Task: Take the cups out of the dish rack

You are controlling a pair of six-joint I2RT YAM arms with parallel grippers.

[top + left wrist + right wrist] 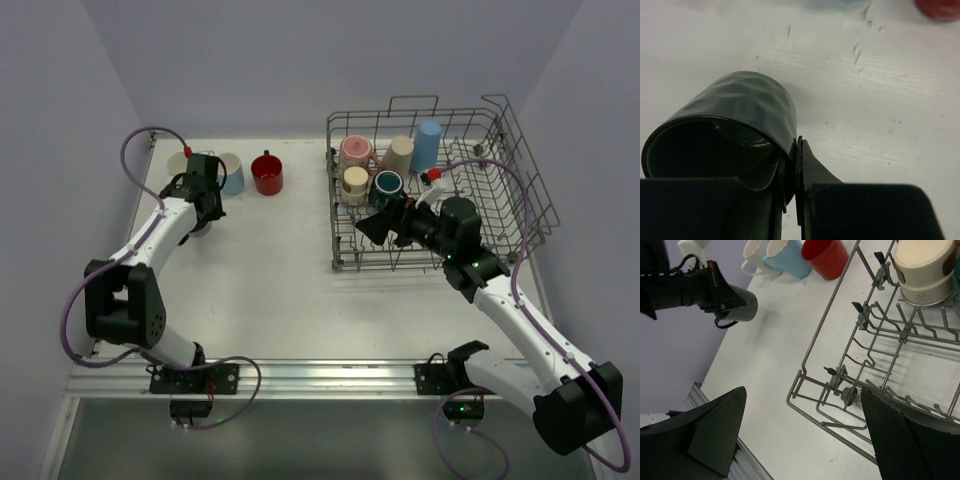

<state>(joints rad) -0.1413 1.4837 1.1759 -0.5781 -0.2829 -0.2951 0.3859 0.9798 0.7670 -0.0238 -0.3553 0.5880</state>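
The left gripper (792, 150) pinched the rim of a dark teal cup (740, 110), tilted over the table (880, 100). Such a thin hold might slip, or the cup might roll when let go. The right gripper (802, 395) hung wide open by the dish rack (525, 195). Farther back inside were five cups, one a pink cup (354, 150); the red cup (266, 173) and two more sat on the table.

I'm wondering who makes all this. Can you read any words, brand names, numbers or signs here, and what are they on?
None: no readable text in any view.
The beige cup in the dish rack bears only a small starburst pattern, not lettering.
The dark cup in the left end effector is plain.
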